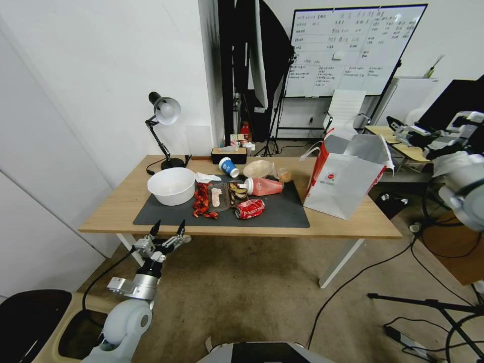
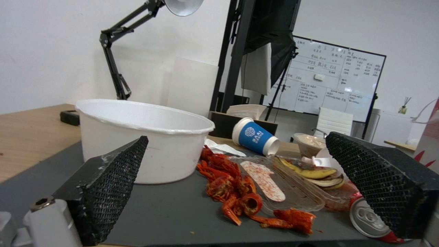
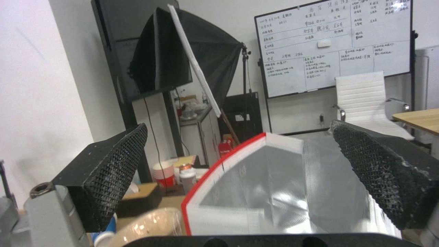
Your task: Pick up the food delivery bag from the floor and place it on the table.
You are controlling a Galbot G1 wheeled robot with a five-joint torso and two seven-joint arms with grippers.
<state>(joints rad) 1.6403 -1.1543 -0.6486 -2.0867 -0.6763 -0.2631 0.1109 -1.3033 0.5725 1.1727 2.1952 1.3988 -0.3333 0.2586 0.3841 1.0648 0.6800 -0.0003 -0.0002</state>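
Your right claw (image 3: 238, 185) hangs wide open just above the white-and-red paper delivery bag (image 1: 348, 179), already standing on the light-wood worktop (image 1: 126, 194), so lift straight clear of its foil-lined mouth; your left claw (image 1: 168, 231) waits open at the worktop's near edge.

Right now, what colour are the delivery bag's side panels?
Red, on the food delivery bag; clearest in the head view.

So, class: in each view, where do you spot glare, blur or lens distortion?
Head view: wide-angle bending at the edges, so the table edge looks slanted. Left wrist view: the crushed can near the lens is soft. Right wrist view: the food delivery bag shows foil glare and a smeared lower edge.
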